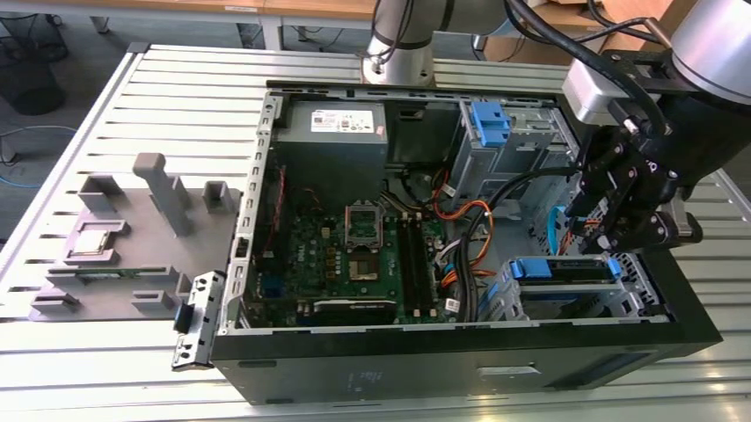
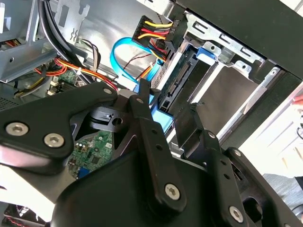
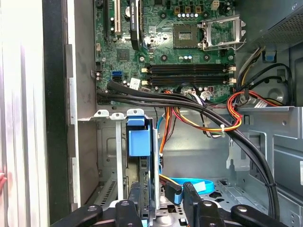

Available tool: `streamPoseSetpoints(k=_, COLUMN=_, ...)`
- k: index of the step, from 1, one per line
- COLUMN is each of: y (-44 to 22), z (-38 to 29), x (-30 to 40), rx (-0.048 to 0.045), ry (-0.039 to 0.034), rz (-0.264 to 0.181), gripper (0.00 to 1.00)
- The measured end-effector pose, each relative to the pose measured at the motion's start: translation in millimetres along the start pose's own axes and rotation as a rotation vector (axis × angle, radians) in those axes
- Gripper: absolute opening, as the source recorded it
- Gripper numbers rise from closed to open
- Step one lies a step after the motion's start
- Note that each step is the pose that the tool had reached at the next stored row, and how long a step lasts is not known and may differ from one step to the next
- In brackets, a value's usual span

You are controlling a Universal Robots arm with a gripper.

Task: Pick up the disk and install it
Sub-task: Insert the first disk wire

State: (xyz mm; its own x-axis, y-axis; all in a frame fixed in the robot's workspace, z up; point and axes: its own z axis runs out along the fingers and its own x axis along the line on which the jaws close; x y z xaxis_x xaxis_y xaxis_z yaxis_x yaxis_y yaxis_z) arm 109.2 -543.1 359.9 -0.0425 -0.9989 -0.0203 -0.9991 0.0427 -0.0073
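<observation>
The disk (image 1: 564,270), a drive in a bright blue frame, sits in the drive cage at the front corner of the open computer case (image 1: 470,374), on the exterior view's right. In both wrist views I see the disk edge-on (image 3: 140,142), (image 2: 161,116), standing in the metal cage. My gripper (image 1: 624,236) hangs just above the cage. Its black fingers (image 3: 129,213) straddle the disk's end, one finger (image 2: 142,111) right beside the blue frame, the other apart from it with a gap. The gripper (image 3: 158,210) looks open.
The motherboard (image 1: 352,251) and bundles of black, orange and blue cables (image 3: 208,118) lie close to the cage. A blue bracket (image 1: 487,121) sits in the far bay. A grey fixture tray (image 1: 118,251) with a small silver chip (image 1: 97,239) lies on the exterior view's left.
</observation>
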Motion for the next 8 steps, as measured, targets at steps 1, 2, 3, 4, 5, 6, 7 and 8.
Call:
streamPoseSetpoints(k=1, y=0.0, z=0.0, x=0.0, rx=0.0, ry=0.0, rz=0.0, gripper=0.48)
streamPoseSetpoints(k=2, y=0.0, z=0.0, x=0.0, rx=0.0, ry=0.0, rz=0.0, gripper=0.48)
streamPoseSetpoints(k=3, y=0.0, z=0.0, x=0.0, rx=0.0, ry=0.0001, rz=0.0, gripper=0.48)
streamPoseSetpoints(k=4, y=0.0, z=0.0, x=0.0, rx=0.0, ry=0.0001, rz=0.0, gripper=0.47)
streamPoseSetpoints(k=5, y=0.0, z=0.0, x=0.0, rx=0.0, ry=0.0001, rz=0.0, gripper=0.47)
streamPoseSetpoints(k=6, y=0.0, z=0.0, x=0.0, rx=0.0, ry=0.0, rz=0.0, gripper=0.41)
streamPoseSetpoints(k=7, y=0.0, z=0.0, x=0.0, rx=0.0, ry=0.0001, rz=0.0, gripper=0.35)
streamPoseSetpoints(k=8, y=0.0, z=0.0, x=0.0, rx=0.0, ry=0.0001, rz=0.0, gripper=0.35)
